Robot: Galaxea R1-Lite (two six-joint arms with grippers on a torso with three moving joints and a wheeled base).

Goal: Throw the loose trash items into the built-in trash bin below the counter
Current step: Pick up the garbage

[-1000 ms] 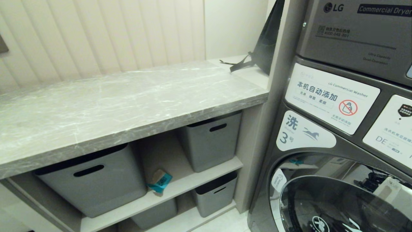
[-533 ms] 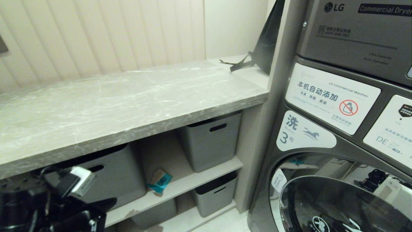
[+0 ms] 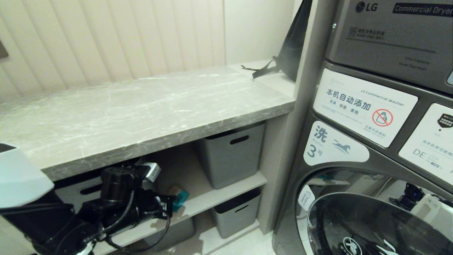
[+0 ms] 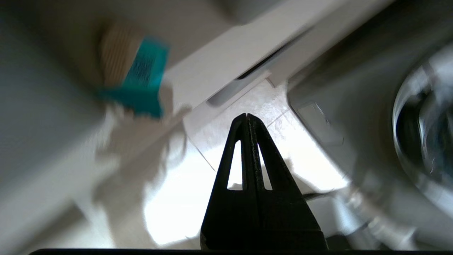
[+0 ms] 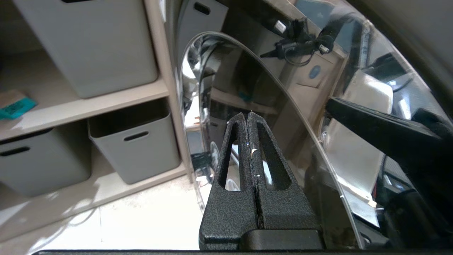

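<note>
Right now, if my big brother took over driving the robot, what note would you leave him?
Left gripper: shut, empty, low in front of the shelves, near the teal paper scrap.
Right gripper: shut, empty, parked low by the washer door.
Teal scrap lies on the upper shelf under the counter, between two grey tubs.
Bottle, snack wrapper and trash bin: not in view.
Done: nothing binned that I can see.
Left: open the left gripper, grab the scrap, find the bin.

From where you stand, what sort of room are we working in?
Most likely a shared or commercial laundry room: an LG commercial washer with a dryer stacked above it, beside a stone counter over shelves of grey tubs.
</note>
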